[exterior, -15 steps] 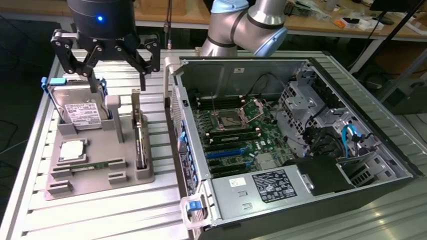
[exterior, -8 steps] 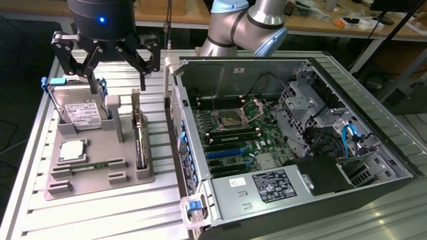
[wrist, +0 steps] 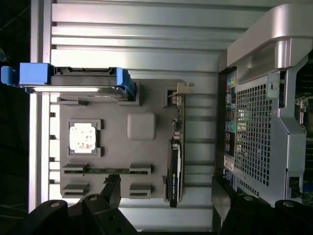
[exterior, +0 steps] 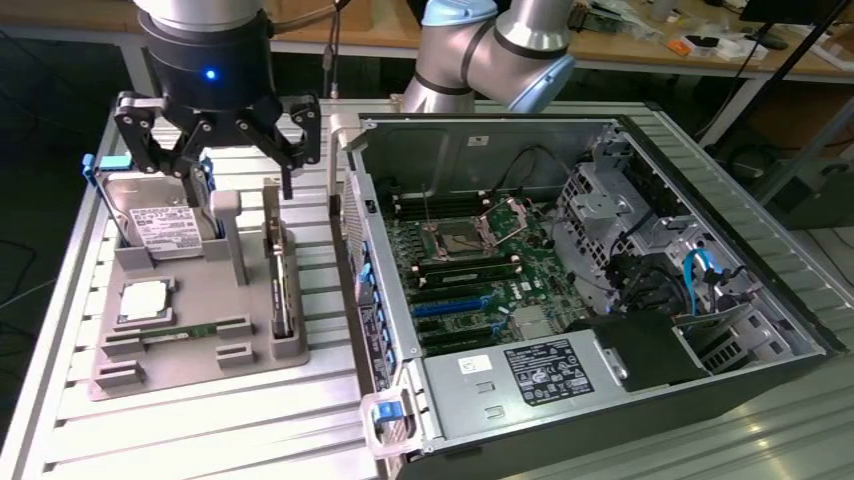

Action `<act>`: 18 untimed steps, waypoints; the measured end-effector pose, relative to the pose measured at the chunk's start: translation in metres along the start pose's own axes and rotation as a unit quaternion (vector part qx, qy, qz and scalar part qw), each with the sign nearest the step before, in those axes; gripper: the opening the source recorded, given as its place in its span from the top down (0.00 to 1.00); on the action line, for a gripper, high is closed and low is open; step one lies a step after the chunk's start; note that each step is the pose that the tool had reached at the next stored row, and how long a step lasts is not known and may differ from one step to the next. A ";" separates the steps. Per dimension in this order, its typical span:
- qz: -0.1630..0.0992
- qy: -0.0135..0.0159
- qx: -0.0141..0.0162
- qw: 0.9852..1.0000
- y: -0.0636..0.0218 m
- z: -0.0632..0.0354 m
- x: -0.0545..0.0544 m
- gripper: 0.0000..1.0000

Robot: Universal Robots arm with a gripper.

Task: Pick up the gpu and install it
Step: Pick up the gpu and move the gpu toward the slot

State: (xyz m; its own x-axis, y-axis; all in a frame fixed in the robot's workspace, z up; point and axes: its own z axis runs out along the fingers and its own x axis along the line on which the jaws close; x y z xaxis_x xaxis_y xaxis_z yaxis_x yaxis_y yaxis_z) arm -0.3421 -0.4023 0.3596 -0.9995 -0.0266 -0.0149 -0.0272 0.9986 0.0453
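One gpu (exterior: 276, 290) on edge, gripper (exterior: 244, 175) spread wide above
Standing in the slot at three o'clock on the grey tray (exterior: 200, 365) in the exterior view, the gpu looks stiff, light and fragile. It is probably best pinched across its flat faces at mid-length, clear of the contacts. The gripper hangs over the tray, jaws wide, holding and touching nothing.
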 end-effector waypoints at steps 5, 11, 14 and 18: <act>0.000 0.000 0.000 1.000 -0.0061 0.0059 0.000 0.16; 0.000 0.000 0.000 1.000 -0.0107 0.0198 -0.005 0.16; 0.000 0.000 0.000 1.000 -0.0115 0.0236 -0.011 0.16; 0.000 0.000 0.000 1.000 -0.0152 0.0348 -0.016 0.16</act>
State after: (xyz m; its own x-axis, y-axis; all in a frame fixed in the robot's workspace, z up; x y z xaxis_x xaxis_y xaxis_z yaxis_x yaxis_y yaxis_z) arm -0.3250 -0.4154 0.3243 -0.9995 -0.0263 -0.0148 -0.0270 0.9986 0.0453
